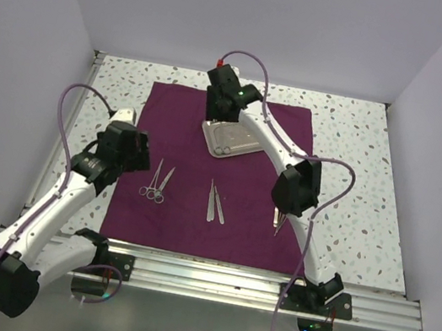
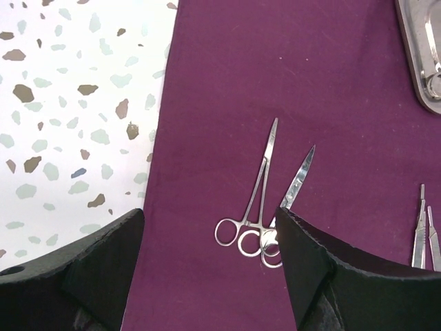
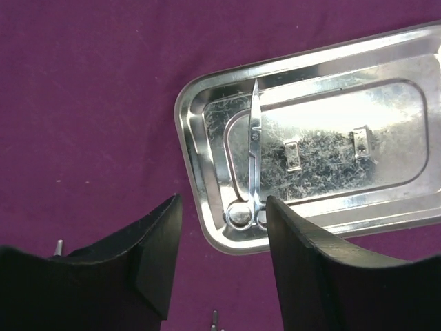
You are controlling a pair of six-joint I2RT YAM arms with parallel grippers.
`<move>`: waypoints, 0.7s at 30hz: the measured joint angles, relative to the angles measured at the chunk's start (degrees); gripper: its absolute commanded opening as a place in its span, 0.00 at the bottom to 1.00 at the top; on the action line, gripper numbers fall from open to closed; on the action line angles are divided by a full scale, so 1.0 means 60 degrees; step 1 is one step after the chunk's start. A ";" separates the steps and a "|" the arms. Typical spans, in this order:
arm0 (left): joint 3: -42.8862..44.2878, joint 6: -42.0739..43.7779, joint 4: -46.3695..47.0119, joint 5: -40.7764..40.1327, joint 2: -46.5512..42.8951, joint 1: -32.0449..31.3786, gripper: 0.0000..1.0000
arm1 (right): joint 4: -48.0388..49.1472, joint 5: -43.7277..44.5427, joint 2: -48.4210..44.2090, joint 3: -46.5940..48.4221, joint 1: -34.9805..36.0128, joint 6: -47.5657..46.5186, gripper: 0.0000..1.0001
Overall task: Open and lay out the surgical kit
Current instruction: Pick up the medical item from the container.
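Note:
The dark purple cloth [image 1: 186, 219] lies spread flat on the table. The steel tray [image 1: 237, 144] sits on its far middle part. In the right wrist view a small pair of scissors [image 3: 253, 155] lies inside the tray [image 3: 406, 103], its rings by the near rim. My right gripper [image 3: 224, 207] hovers open over that rim, holding nothing. Forceps [image 2: 258, 193] and scissors [image 2: 298, 183] lie side by side on the cloth [image 2: 207, 83], just ahead of my open, empty left gripper [image 2: 210, 221]. Tweezers [image 1: 215, 201] lie mid-cloth.
Another thin steel instrument [image 1: 278, 221] lies on the cloth, partly under my right arm's elbow. Speckled tabletop [image 1: 357, 172] borders the cloth on both sides. Grey walls close in the left, back and right. A metal rail [image 1: 226, 280] runs along the near edge.

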 measured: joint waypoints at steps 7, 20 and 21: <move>0.1191 0.0004 0.0240 0.0306 0.1851 0.0000 0.79 | 0.0448 0.0080 0.0914 0.0066 -0.0029 -0.0025 0.63; 0.1993 -0.0011 0.0073 0.0678 0.2062 0.0000 0.79 | 0.1931 0.0368 0.2787 0.1395 -0.0619 -0.0189 0.57; 0.1931 -0.0029 -0.0007 0.0674 0.1953 0.0000 0.79 | 0.2004 0.0426 0.2889 0.1424 -0.0667 -0.0226 0.54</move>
